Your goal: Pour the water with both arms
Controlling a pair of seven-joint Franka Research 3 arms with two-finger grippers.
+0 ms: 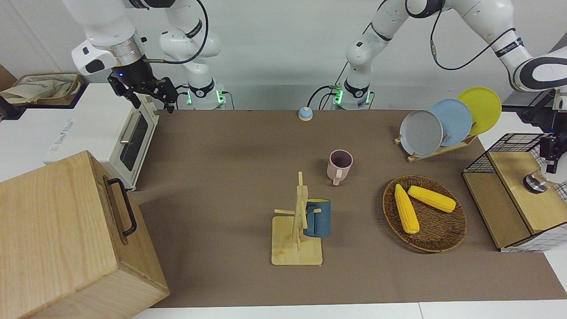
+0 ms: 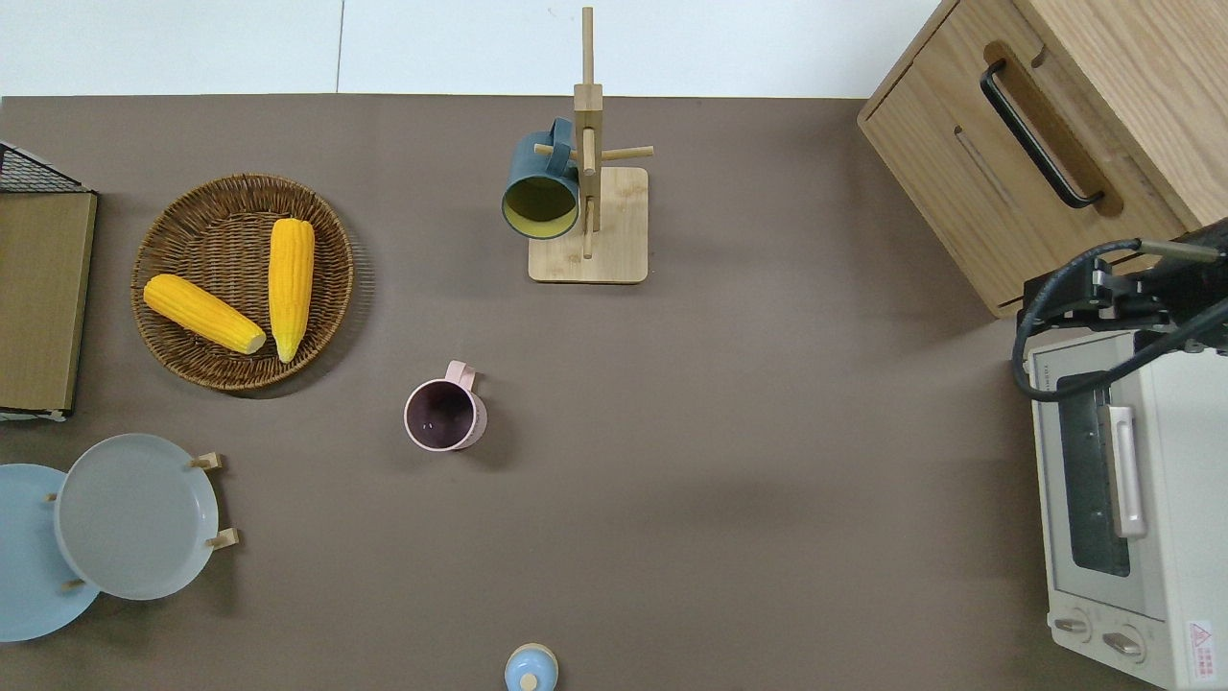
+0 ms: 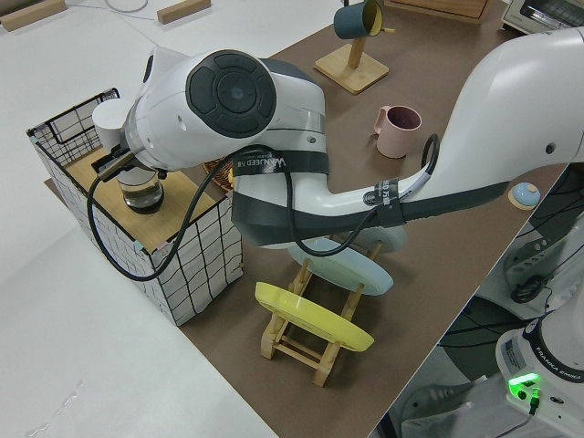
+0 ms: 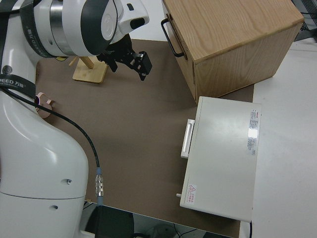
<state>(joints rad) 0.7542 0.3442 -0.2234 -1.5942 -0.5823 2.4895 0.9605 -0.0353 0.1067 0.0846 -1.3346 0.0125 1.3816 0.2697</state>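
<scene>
My left gripper (image 1: 550, 161) is at the left arm's end of the table, over the wooden top of a wire shelf (image 1: 514, 173). It holds a small glass jug (image 1: 533, 182) low over that top. Its fingers show near the right edge of the front view. In the left side view the jug (image 3: 141, 190) shows dark liquid at its bottom, and the arm hides part of the gripper. A pink mug (image 1: 340, 165) stands upright mid-table, also in the overhead view (image 2: 443, 416). My right arm is parked, its gripper (image 1: 153, 98) open and empty.
A wooden mug rack with a blue mug (image 1: 316, 217) stands farther from the robots than the pink mug. A wicker basket (image 1: 443, 241) holds two corn cobs. There is also a plate rack (image 1: 443, 124), a toaster oven (image 1: 128, 133), a wooden box (image 1: 66, 239) and a small blue knob (image 1: 304, 114).
</scene>
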